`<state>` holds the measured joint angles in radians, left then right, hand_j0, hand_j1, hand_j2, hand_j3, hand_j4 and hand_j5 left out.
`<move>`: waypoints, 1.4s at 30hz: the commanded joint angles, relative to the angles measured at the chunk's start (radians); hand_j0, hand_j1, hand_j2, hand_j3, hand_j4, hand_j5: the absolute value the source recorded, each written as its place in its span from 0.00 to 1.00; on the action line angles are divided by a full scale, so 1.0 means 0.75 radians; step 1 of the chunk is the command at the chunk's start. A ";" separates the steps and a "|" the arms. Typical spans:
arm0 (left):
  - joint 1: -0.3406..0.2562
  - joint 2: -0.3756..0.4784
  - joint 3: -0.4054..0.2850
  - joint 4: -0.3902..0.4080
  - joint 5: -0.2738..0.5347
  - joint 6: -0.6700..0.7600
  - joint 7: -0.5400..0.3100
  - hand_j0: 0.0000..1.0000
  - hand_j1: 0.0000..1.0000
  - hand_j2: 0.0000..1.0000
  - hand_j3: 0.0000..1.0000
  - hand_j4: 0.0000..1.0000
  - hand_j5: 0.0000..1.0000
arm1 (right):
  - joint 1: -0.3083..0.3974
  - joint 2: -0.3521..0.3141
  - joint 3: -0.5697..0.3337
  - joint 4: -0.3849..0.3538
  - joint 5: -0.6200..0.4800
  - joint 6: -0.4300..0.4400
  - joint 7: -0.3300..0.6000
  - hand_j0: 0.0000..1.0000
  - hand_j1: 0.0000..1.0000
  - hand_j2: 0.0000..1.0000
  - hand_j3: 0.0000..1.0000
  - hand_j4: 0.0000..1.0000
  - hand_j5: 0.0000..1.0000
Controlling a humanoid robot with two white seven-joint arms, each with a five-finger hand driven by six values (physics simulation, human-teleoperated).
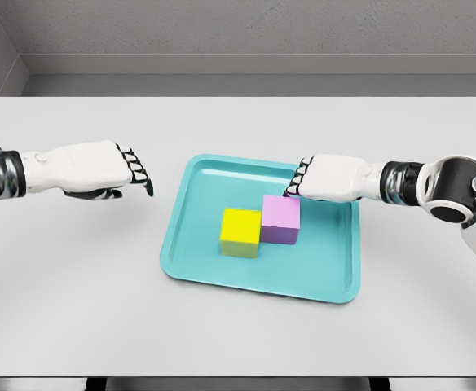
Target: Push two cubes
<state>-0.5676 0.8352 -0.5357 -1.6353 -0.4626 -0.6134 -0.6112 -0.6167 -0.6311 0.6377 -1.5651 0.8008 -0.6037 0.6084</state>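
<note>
- Nearest the camera runs the front edge of the pale grey bench (75,326), matte and plain, with dark gaps under it that cannot be made out.
- On the bench sits a teal tray (191,244), a smooth rounded rectangle with a raised lip; it serves as the landmark below.
- Inside the tray, near its middle, stands a yellow cube (240,231), flat-faced and sharp-edged.
- Just right of the yellow cube and slightly behind it stands a pink cube (280,219); the two appear to meet at a corner, though true contact is hard to judge.
- No brand, label or writing can be read on any surface.
- Over the tray's back right part reaches the right robot hand (297,181), glossy white with black-banded fingers curled down onto the pink cube's back top corner; the fingertips are hidden behind the cube and it grips nothing.
- Left of the tray, clear of its rim, hovers the left robot hand (132,171), fingers loosely extended and drooping, holding nothing; its forearm is cut off by the frame's left edge.
</note>
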 commanded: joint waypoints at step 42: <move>0.004 0.056 0.052 0.070 0.095 0.003 0.007 1.00 1.00 1.00 1.00 1.00 1.00 | -0.055 0.031 -0.012 0.101 -0.014 -0.010 0.003 0.70 0.70 0.70 0.70 0.70 0.70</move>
<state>-0.5645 0.8748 -0.4986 -1.5847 -0.3957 -0.6134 -0.6064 -0.6581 -0.6231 0.6281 -1.5029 0.7900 -0.6134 0.6112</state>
